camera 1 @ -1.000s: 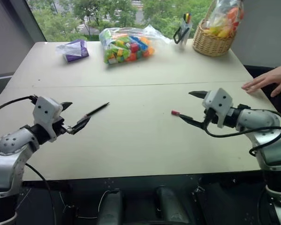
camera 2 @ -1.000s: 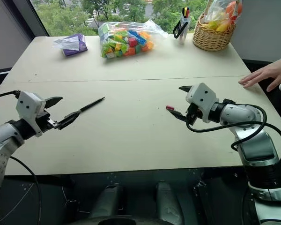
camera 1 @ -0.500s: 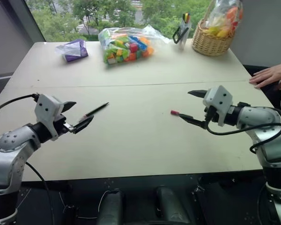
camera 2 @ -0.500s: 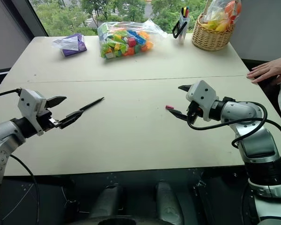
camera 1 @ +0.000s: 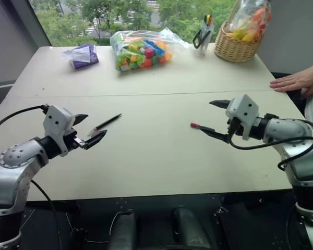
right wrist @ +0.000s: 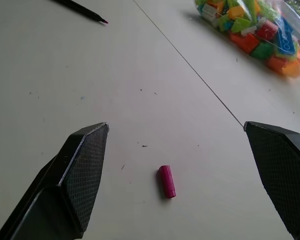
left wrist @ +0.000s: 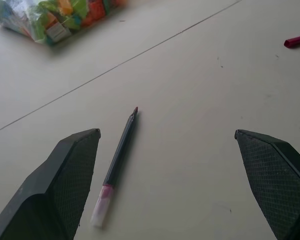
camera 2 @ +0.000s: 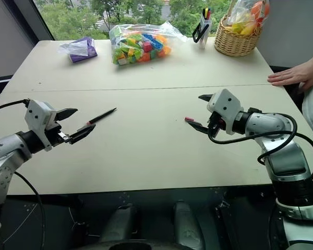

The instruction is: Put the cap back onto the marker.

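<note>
Marker (camera 1: 105, 124) lay uncapped on the pale table (camera 1: 151, 156), on the robot's left side of it, pointed tip toward the bag of building blocks (camera 1: 140, 51) at the far edge and its pink-and-white rear end nearest the left gripper (camera 1: 88, 130). That gripper hung just short of the marker with its two black fingers spread wide, holding nothing; in the left wrist view the marker (left wrist: 119, 162) sat between the finger pads, closer to one of them, touching neither. Measured from the marker, the cap (camera 1: 194, 125) rested well apart on the robot's right half of the table, a small red-pink tube lying on its side. The right gripper (camera 1: 211, 117) hung above the table near the cap, fingers likewise wide apart and empty; its lower fingertip was well above the cap, not touching it. In the right wrist view the cap (right wrist: 166, 181) lay on bare table between the two pads, clear of both. Beyond the marker, along the far edge, sat a purple packet (camera 1: 83, 55), the bag of blocks, a pen holder with scissors (camera 1: 204, 32) and a wicker basket (camera 1: 238, 48). A person's hand (camera 1: 297, 82) rested flat at the table's right edge, far from the marker.
</note>
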Controlling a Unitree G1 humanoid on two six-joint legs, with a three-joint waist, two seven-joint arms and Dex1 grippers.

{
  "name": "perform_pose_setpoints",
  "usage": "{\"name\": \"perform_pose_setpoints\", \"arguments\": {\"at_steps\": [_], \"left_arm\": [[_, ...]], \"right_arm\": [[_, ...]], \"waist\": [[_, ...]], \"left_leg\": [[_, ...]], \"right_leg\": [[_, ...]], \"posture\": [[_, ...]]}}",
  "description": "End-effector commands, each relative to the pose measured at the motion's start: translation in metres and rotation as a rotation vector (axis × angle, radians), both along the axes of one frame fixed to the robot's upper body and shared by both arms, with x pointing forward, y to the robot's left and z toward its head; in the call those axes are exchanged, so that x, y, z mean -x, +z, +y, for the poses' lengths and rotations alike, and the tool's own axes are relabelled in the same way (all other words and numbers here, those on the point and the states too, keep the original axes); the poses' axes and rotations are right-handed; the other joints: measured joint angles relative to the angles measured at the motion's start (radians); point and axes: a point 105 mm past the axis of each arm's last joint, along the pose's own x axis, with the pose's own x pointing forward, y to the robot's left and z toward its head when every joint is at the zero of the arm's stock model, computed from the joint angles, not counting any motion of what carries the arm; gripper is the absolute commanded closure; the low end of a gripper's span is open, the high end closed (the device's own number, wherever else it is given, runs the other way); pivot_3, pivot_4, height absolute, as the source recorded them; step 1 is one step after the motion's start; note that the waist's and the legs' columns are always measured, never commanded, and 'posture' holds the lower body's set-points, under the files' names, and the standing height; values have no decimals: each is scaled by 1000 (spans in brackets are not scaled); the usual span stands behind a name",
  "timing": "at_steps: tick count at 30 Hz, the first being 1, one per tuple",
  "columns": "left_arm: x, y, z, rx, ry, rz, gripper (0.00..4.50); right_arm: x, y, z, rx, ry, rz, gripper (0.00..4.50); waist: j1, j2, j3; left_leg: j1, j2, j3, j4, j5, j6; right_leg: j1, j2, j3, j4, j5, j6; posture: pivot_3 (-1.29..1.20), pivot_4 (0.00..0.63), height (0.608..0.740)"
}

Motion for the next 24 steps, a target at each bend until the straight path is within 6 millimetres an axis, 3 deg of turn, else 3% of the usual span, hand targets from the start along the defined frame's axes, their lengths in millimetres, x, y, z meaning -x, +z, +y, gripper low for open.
{"name": "perform_pose_setpoints", "arguments": {"at_steps": [1, 6, 14, 24], "left_arm": [[-9, -3, 10, -14, 20, -13, 0], [-35, -28, 21, -47, 21, 41, 0], [-85, -39, 25, -110, 22, 63, 0], [-99, -63, 13, -162, -83, 196, 0]], "right_arm": [[5, 10, 8, -6, 26, -46, 33], [7, 7, 13, -23, 26, -39, 33], [12, 5, 12, -26, -1, -45, 33], [17, 6, 9, -29, -43, -64, 33]], "waist": [[0, 0, 0], [4, 0, 0], [3, -1, 0], [2, -1, 0]], "left_leg": [[0, 0, 0, 0, 0, 0], [0, 0, 0, 0, 0, 0], [-2, -1, 0, 0, 0, 0], [-4, -1, 0, 0, 0, 0]], "right_leg": [[0, 0, 0, 0, 0, 0], [0, 0, 0, 0, 0, 0], [-1, 0, 0, 0, 2, 3], [-3, 0, 0, 0, 2, 3]], "posture": [[0, 150, 740], [0, 150, 740], [0, 150, 740], [0, 150, 740]]}}
